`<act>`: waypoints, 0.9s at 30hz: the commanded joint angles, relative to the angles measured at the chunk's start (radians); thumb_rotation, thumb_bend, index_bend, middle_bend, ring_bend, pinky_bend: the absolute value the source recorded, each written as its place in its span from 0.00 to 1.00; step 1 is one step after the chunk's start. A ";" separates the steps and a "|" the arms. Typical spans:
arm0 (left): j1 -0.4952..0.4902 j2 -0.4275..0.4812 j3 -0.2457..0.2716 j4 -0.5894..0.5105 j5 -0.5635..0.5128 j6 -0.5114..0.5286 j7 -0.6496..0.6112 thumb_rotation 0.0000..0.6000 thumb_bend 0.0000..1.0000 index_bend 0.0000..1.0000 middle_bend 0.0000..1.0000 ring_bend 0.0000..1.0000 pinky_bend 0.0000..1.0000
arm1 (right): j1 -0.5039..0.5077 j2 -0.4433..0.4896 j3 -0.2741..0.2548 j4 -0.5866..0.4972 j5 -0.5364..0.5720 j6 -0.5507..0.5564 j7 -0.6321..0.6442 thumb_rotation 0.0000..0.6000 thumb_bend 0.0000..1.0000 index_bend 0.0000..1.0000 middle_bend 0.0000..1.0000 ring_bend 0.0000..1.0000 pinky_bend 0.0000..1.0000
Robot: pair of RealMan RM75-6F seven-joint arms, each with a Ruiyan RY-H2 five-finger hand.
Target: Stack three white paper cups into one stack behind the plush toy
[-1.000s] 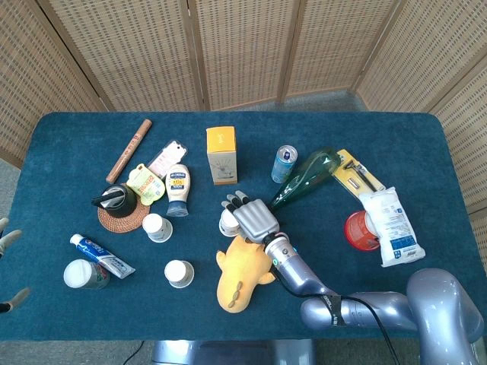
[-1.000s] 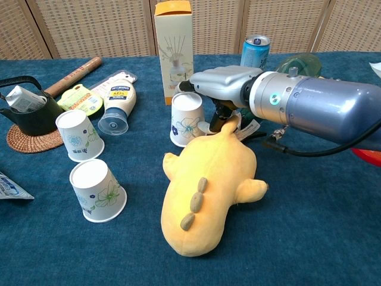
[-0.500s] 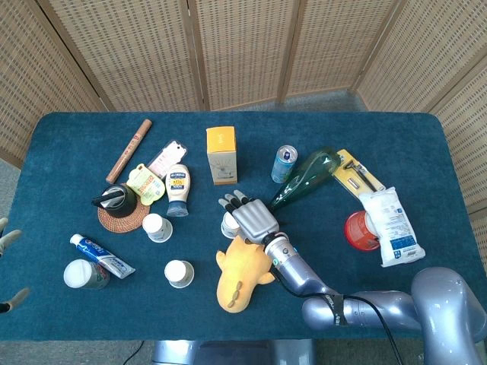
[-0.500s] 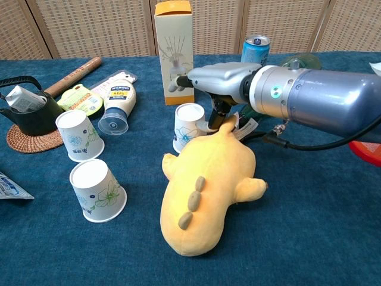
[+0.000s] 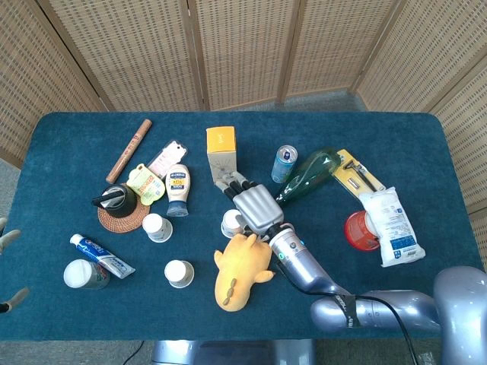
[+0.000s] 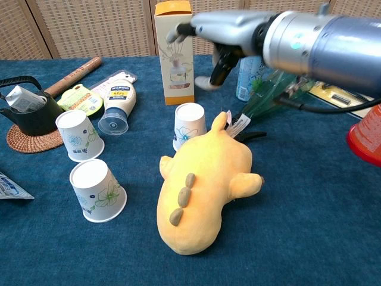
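Three white paper cups with flower prints stand apart on the blue table. One cup stands just behind the head of the yellow plush toy. The other two cups stand to the left, seen in the head view as a rear cup and a front cup. My right hand hovers above and behind the first cup, fingers spread, holding nothing. Only fingertips of my left hand show at the left edge, spread apart.
A tall diffuser box stands right behind the hand. A blue can and a green bottle lie to its right. A mayonnaise bottle, a black teapot on a coaster and a red tub crowd the sides.
My right hand has moved away from the cup behind the plush and risen up toward the diffuser box. The plush has shifted slightly under it.
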 commanded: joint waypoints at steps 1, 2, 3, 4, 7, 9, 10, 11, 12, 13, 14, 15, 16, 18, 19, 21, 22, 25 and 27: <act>-0.001 -0.002 0.000 0.000 -0.001 -0.003 0.002 1.00 0.25 0.11 0.00 0.00 0.17 | -0.027 0.048 0.008 -0.034 -0.024 0.038 0.005 1.00 0.45 0.09 0.00 0.00 0.37; -0.002 -0.003 0.001 0.000 -0.001 -0.006 0.004 1.00 0.25 0.11 0.00 0.00 0.17 | -0.041 0.064 0.009 -0.043 -0.040 0.056 0.015 1.00 0.45 0.09 0.00 0.00 0.37; -0.003 -0.003 0.001 0.000 -0.001 -0.008 0.007 1.00 0.25 0.11 0.00 0.00 0.17 | -0.052 0.075 0.010 -0.048 -0.056 0.071 0.026 1.00 0.45 0.09 0.00 0.00 0.37; -0.003 -0.004 0.001 0.000 -0.001 -0.010 0.009 1.00 0.25 0.11 0.00 0.00 0.17 | -0.065 0.087 0.009 -0.052 -0.072 0.085 0.040 1.00 0.45 0.09 0.00 0.00 0.37; -0.005 -0.008 0.002 -0.002 -0.001 -0.015 0.018 1.00 0.25 0.11 0.00 0.00 0.17 | -0.110 0.130 0.003 -0.059 -0.129 0.115 0.100 1.00 0.45 0.10 0.00 0.00 0.37; -0.005 -0.011 0.003 -0.004 0.001 -0.016 0.026 1.00 0.25 0.11 0.00 0.00 0.17 | -0.140 0.169 -0.004 -0.067 -0.166 0.121 0.147 1.00 0.45 0.10 0.00 0.00 0.37; -0.005 -0.012 0.003 -0.005 0.002 -0.016 0.030 1.00 0.25 0.11 0.00 0.00 0.17 | -0.153 0.185 -0.008 -0.068 -0.183 0.125 0.170 1.00 0.45 0.10 0.00 0.00 0.37; -0.004 -0.014 0.003 -0.006 0.002 -0.017 0.034 1.00 0.25 0.11 0.00 0.00 0.17 | -0.172 0.205 -0.013 -0.069 -0.207 0.129 0.201 1.00 0.45 0.10 0.00 0.00 0.37; -0.004 -0.016 0.004 -0.007 0.002 -0.018 0.038 1.00 0.25 0.11 0.00 0.00 0.17 | -0.185 0.220 -0.017 -0.069 -0.226 0.133 0.224 1.00 0.45 0.10 0.00 0.00 0.37; -0.005 -0.018 0.004 -0.008 0.001 -0.019 0.042 1.00 0.25 0.11 0.00 0.00 0.17 | -0.198 0.233 -0.021 -0.067 -0.245 0.139 0.245 1.00 0.45 0.10 0.00 0.00 0.37; -0.005 -0.021 0.004 -0.009 0.001 -0.022 0.047 1.00 0.25 0.11 0.00 0.00 0.17 | -0.215 0.250 -0.026 -0.064 -0.270 0.147 0.272 1.00 0.45 0.11 0.00 0.00 0.37; -0.006 -0.023 0.005 -0.010 0.001 -0.024 0.052 1.00 0.25 0.11 0.00 0.00 0.17 | -0.228 0.262 -0.030 -0.062 -0.288 0.153 0.292 1.00 0.45 0.11 0.00 0.00 0.37; -0.006 -0.025 0.005 -0.011 0.002 -0.026 0.056 1.00 0.25 0.11 0.00 0.00 0.17 | -0.240 0.273 -0.032 -0.061 -0.305 0.162 0.313 1.00 0.45 0.11 0.00 0.00 0.37; -0.007 -0.029 0.006 -0.014 0.003 -0.028 0.068 1.00 0.25 0.11 0.00 0.00 0.17 | -0.271 0.297 -0.039 -0.058 -0.339 0.181 0.357 1.00 0.45 0.12 0.00 0.00 0.37; -0.006 -0.031 0.007 -0.016 0.004 -0.029 0.073 1.00 0.25 0.11 0.00 0.00 0.17 | -0.283 0.308 -0.043 -0.058 -0.350 0.187 0.373 1.00 0.45 0.12 0.00 0.00 0.37; -0.006 -0.036 0.007 -0.018 0.005 -0.029 0.082 1.00 0.25 0.11 0.00 0.00 0.17 | -0.311 0.333 -0.055 -0.054 -0.376 0.196 0.407 1.00 0.44 0.12 0.00 0.00 0.37; -0.006 -0.037 0.007 -0.018 0.005 -0.030 0.086 1.00 0.25 0.11 0.00 0.00 0.17 | -0.322 0.342 -0.061 -0.050 -0.388 0.200 0.420 1.00 0.45 0.12 0.00 0.00 0.37; -0.006 -0.042 0.008 -0.021 0.002 -0.032 0.094 1.00 0.25 0.11 0.00 0.00 0.17 | -0.362 0.371 -0.080 -0.039 -0.424 0.221 0.454 1.00 0.44 0.12 0.00 0.00 0.37; -0.006 -0.043 0.008 -0.022 0.001 -0.031 0.097 1.00 0.25 0.11 0.00 0.00 0.17 | -0.391 0.388 -0.087 -0.032 -0.444 0.242 0.483 1.00 0.44 0.12 0.00 0.00 0.37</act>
